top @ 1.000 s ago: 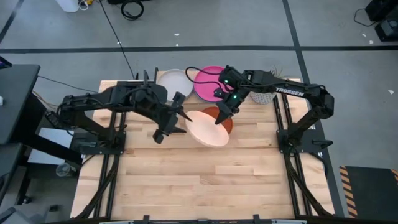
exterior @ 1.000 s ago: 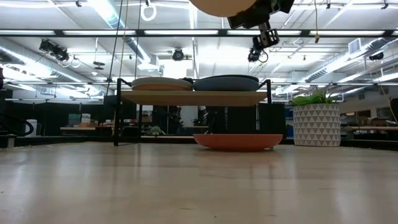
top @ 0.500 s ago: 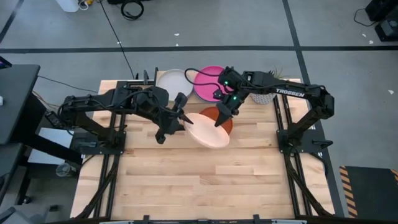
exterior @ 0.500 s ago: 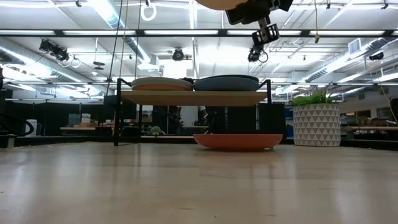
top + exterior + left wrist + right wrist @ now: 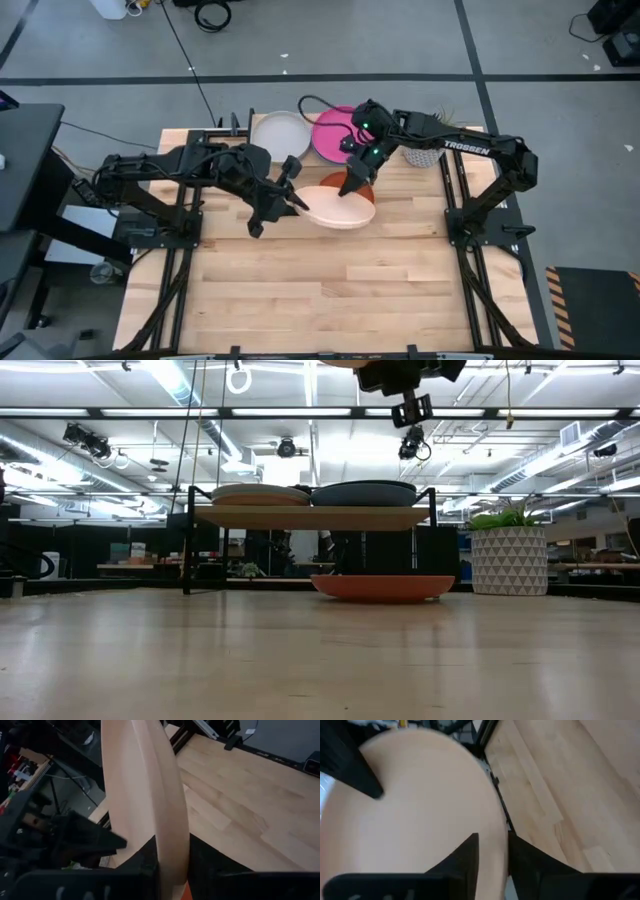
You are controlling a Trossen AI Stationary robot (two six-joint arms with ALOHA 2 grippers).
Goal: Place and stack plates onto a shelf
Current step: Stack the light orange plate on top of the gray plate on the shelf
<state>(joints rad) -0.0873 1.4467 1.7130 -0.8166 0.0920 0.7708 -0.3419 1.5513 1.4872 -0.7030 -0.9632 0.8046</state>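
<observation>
A tan plate (image 5: 338,207) hangs in the air above the table's middle, tilted, with a gripper at each side. My left gripper (image 5: 297,200) is at its left rim and my right gripper (image 5: 348,186) at its far right rim; the left is shut on it, the right partly open. An orange plate (image 5: 380,588) lies flat on the table by the shelf (image 5: 310,517), partly hidden under the tan one in the high view. A cream plate (image 5: 280,133) and a magenta plate (image 5: 335,130) rest side by side on the shelf top. My left gripper (image 5: 172,870) has the tan plate's left rim (image 5: 172,855) pinched between its two fingers, slanting down from the table's left. The plate stands edge-on between the fingers, lifted clear of the table. My right gripper (image 5: 492,855) has loosened around the plate's rim (image 5: 492,837) on the far right side, one finger on each face, slanting down from the far right. The plate is clear of the table and tilted.
A white patterned planter (image 5: 508,555) with green leaves stands at the table's far right, beside the shelf. The arm stands sit at the table's left and right edges. The slatted wooden table (image 5: 320,290) stretches toward the near edge. Cables run behind the shelf.
My left gripper has closed on the tan plate's left rim. My right gripper has shifted a little toward the far edge, and the plate has tipped flatter and moved with it.
</observation>
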